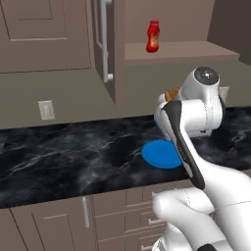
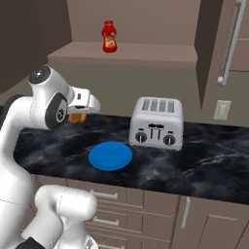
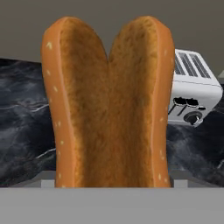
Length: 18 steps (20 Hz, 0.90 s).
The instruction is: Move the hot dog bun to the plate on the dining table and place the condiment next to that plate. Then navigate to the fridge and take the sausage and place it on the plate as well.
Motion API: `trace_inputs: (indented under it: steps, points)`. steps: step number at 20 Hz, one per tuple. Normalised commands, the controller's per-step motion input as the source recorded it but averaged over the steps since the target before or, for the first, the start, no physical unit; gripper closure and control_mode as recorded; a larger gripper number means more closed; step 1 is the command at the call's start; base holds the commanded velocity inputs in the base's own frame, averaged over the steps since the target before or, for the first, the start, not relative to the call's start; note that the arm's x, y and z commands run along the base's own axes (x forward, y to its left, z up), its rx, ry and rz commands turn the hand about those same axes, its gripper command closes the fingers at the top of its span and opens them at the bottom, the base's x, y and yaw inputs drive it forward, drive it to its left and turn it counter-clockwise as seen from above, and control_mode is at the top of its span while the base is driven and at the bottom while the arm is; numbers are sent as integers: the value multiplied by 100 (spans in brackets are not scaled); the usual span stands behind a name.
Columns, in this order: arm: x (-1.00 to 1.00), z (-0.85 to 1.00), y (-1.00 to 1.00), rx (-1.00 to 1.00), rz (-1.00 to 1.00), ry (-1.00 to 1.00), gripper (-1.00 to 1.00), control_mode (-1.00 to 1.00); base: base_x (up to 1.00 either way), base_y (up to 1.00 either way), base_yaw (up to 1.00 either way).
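Gripper [image 2: 78, 116] spread wide around the bun [image 3: 107, 105]: we hold it in the air above the black counter [image 1: 59, 157], up and to the left of the blue plate [image 2: 110, 156] in our right base view. Our hand view has the split bun directly ahead, toaster [image 2: 156, 122] beyond. Ketchup bottle [image 2: 109, 36] stands on the shelf [image 2: 141, 53] above.

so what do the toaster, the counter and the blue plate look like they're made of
Toaster: looks like brushed or satin metal, silver-grey with soft highlights and dark knobs.
Counter: looks like polished black marble or similar stone, with white veining and a slight sheen.
Plate: flat, uniform blue with no shine; plastic or matte ceramic, can't tell which.
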Motion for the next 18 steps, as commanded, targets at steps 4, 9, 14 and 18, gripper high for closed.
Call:
trace_inputs:
  steps: [4, 9, 14, 18]
  points:
    - [0, 0, 0, 0, 0, 0, 100, 100, -71, 2, -33]
    - [0, 0, 0, 0, 0, 0, 100, 100, -65, 0, -62]
    - [0, 0, 0, 0, 0, 0, 100, 100, -48, 0, -76]
    - [0, 0, 0, 0, 0, 0, 100, 100, -42, -1, -78]
